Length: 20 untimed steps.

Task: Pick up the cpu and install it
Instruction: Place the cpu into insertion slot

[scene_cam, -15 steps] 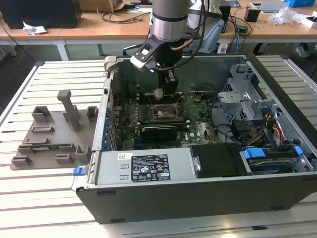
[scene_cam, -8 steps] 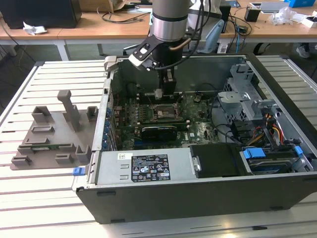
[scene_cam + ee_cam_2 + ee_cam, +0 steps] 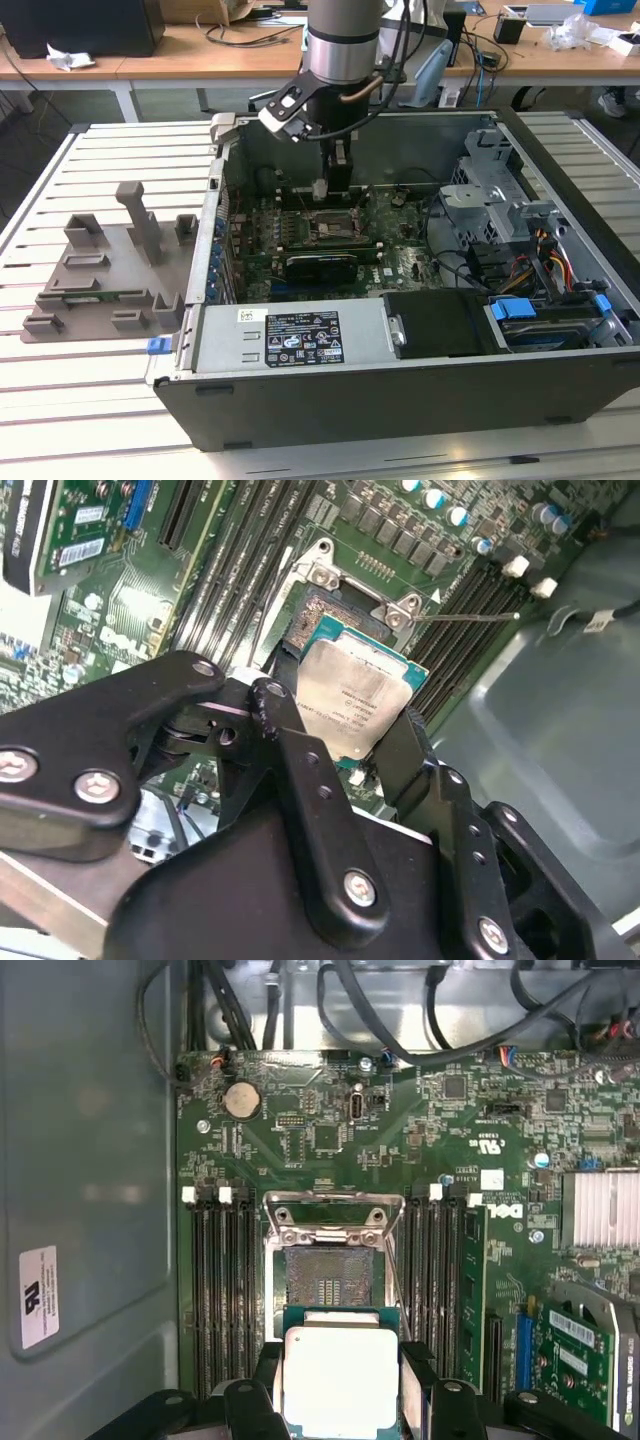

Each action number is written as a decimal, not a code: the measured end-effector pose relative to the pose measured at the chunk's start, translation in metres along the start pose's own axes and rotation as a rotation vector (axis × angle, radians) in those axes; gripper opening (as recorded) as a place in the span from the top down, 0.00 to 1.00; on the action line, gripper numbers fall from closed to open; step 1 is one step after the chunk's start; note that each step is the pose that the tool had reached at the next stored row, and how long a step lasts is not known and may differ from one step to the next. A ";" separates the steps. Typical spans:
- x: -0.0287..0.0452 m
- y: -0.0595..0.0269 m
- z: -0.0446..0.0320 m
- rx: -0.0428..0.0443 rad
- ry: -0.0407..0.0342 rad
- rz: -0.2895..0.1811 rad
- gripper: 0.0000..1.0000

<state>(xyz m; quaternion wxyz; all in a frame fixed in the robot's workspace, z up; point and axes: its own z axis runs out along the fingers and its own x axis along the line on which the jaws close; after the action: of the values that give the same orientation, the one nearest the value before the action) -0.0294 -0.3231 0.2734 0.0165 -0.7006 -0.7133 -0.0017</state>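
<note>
Exterior view. Foreground: a worktable [image 3: 100,420] topped with pale metal slats that run across the frame, their ridges catching soft, even light with only faint shadows. Behind it stands a row of wooden desks [image 3: 170,50] on white legs [image 3: 128,100] — the tops are light brown and littered with loose cables [image 3: 250,35], a crumpled white scrap [image 3: 68,58] and, at the exterior view's left, a black box [image 3: 85,25]. At the exterior view's right the desk carries crumpled clear wrapping [image 3: 578,30]. Beneath the desks lies a dark grey floor [image 3: 45,130] — in shade, darker than the tabletop.
</note>
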 end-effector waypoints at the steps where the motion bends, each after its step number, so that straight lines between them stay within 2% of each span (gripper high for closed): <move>1: 0.0000 0.0000 0.0002 0.0008 -0.0008 -0.028 0.45; 8: 0.0000 0.0000 0.0008 0.0010 -0.0020 -0.037 0.45; 15: -0.0001 0.0000 0.0026 -0.0004 -0.0012 0.027 0.45; 20: -0.0002 0.0001 0.0049 -0.0004 -0.0023 0.027 0.45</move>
<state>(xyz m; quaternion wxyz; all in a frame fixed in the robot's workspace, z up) -0.0294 -0.3232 0.2686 0.0155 -0.7102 -0.7038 -0.0008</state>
